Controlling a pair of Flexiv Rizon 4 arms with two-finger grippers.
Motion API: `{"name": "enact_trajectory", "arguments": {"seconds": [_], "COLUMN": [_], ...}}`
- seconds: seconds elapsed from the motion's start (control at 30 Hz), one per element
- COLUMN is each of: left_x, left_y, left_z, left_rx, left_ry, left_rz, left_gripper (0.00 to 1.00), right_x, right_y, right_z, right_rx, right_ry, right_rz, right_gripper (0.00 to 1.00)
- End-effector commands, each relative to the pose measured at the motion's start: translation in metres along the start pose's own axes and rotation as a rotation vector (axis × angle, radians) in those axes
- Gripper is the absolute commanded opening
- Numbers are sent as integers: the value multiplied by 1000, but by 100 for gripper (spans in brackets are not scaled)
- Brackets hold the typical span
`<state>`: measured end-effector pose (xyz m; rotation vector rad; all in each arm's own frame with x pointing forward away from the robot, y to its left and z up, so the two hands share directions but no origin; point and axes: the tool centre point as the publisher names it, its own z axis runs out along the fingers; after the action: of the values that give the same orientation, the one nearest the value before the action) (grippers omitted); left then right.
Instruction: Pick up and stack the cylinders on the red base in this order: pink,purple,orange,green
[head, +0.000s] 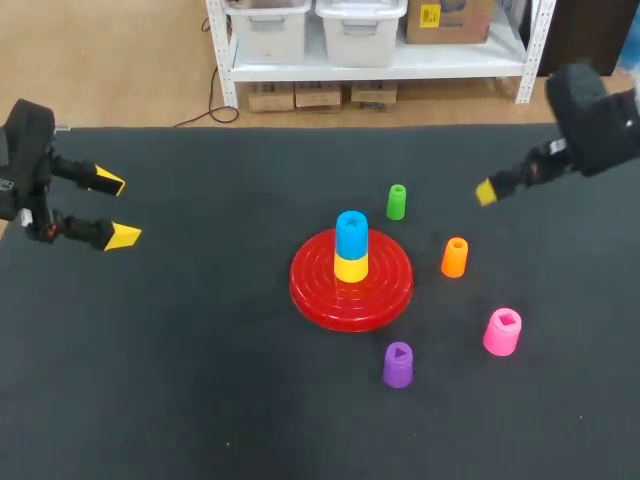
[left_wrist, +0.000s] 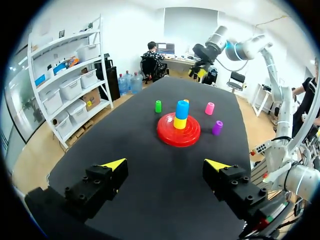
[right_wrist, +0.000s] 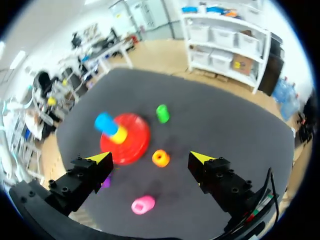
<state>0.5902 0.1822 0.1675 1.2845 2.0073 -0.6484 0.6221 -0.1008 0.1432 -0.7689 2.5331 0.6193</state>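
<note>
Ahead of end effector (right_wrist: 150, 157), pink cylinder (right_wrist: 143, 204)

1. The counter (head: 180, 400) is a plain dark charcoal.
2. The base (head: 310, 285), ahead of the left end effector (head: 116, 209), is glossy red with concentric rings.
3. On the base, a yellow cylinder (head: 350, 269) sits under a blue cylinder (head: 351, 234).
4. Ahead of the right end effector (head: 487, 192) are a green cylinder (head: 397, 201), an orange cylinder (head: 454, 257), a pink cylinder (head: 502, 331) and a purple cylinder (head: 398, 364), each one solid colour.
5. Both end effectors are black with bright yellow tips.
</note>
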Motion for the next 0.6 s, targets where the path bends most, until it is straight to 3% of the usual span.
{"name": "enact_trajectory", "arguments": {"seconds": [0.03,0.27,0.6], "left_x": [2,2,2], "left_y": [0,0,0], "left_z": [1,1,1], "left_rx": [-1,-1,-1], "left_ry": [-6,-6,-6], "left_rz": [3,3,3], "left_gripper": [100,100,100], "right_x": [24,75,99], "right_y": [23,49,37], "right_z": [-10,3,21], "right_rx": [-1,66,165], "right_ry": [336,550,665], "right_rz": [-193,-339,-361], "right_gripper": [100,100,100]}}
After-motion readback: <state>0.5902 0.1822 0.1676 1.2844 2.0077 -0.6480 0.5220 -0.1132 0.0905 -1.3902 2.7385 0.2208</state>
